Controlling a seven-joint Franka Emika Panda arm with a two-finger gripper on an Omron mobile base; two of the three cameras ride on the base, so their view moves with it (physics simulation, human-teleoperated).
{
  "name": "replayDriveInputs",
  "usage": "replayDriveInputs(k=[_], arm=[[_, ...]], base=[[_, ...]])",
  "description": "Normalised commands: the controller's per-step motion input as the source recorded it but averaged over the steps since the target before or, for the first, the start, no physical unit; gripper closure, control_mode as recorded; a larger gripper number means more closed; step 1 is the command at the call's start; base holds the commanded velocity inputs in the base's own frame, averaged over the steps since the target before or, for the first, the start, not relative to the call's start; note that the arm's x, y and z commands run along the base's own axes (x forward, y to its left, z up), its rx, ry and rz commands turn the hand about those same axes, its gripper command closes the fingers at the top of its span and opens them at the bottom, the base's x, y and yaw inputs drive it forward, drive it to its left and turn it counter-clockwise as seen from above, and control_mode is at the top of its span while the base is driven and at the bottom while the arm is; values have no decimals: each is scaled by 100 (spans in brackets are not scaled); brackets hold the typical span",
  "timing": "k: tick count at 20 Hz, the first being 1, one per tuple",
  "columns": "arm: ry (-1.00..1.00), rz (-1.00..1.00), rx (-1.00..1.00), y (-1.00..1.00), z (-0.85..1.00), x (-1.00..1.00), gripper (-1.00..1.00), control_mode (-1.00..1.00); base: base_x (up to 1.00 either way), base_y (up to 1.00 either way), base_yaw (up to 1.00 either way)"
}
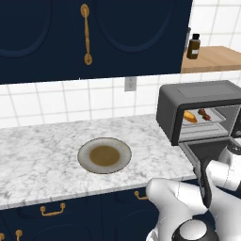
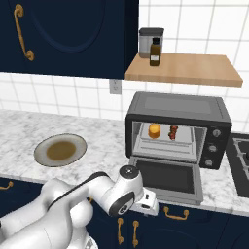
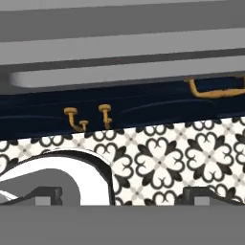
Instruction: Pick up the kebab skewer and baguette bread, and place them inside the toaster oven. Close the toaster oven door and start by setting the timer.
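Hand view: the hand point(image 3: 122, 198) is seen at the bottom of the frame with its two dark fingertips point(image 3: 48, 195) set wide apart and nothing between them. Across the upper part of the frame runs the grey bar handle point(image 3: 119, 74) of the toaster oven door, seen from underneath, with the dark blue lower cabinet fronts point(image 3: 143, 107) and their brass pulls behind it and the patterned floor tiles point(image 3: 158, 158) below.

In the right base view, the wide dark glass toaster oven door point(image 2: 165, 177) lies folded down flat at centre frame, in front of the dark grey boxy toaster oven point(image 2: 177, 129). On the wire rack inside, the stubby orange-yellow baguette bread point(image 2: 154, 131) and the short kebab skewer of red and brown chunks point(image 2: 173, 132) sit near each other. The round brown-centred plate point(image 2: 61, 150) stays bare on the marble counter point(image 2: 19, 126) at left.

The loading appears done; closing the door is judged the step in hand. The hand is best brought up under the door's front edge and pushed in an arc about the hinge, so that it is kept from slipping off the bar.
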Motion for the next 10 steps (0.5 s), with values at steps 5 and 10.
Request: replayDriveInputs(k=[5,10], arm=[[0,0,0,-9,-2,50,-100,-100],[-1,0,0,-4,-10,32,-100,-100]], base=[[0,0,0],[0,0,0]])
